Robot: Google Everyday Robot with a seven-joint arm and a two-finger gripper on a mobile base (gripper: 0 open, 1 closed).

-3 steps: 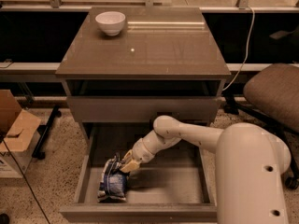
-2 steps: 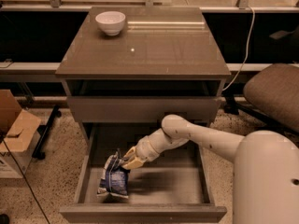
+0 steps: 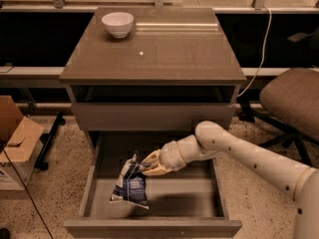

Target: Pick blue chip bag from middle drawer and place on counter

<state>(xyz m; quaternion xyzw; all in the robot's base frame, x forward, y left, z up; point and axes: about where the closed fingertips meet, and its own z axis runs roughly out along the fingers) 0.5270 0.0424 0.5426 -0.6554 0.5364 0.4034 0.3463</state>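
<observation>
The blue chip bag (image 3: 130,184) is a crumpled dark-blue foil bag with white patches. It hangs by its top corner over the left part of the open middle drawer (image 3: 152,226). My gripper (image 3: 143,168) reaches in from the right on the white arm and is shut on the bag's top. The bag is lifted off the drawer's pale floor and casts a shadow to its right. The glossy grey-brown counter (image 3: 169,49) is the cabinet top above.
A white bowl (image 3: 118,24) stands at the counter's back left. A closed drawer front (image 3: 152,115) sits above the open drawer. A brown office chair (image 3: 294,103) stands at the right, a cardboard box (image 3: 15,138) at the left. A cable (image 3: 261,39) hangs right of the cabinet.
The bag lay on the drawer floor at the left; now it hangs in the gripper, raised and moved slightly right. The arm has lifted and drawn back.
</observation>
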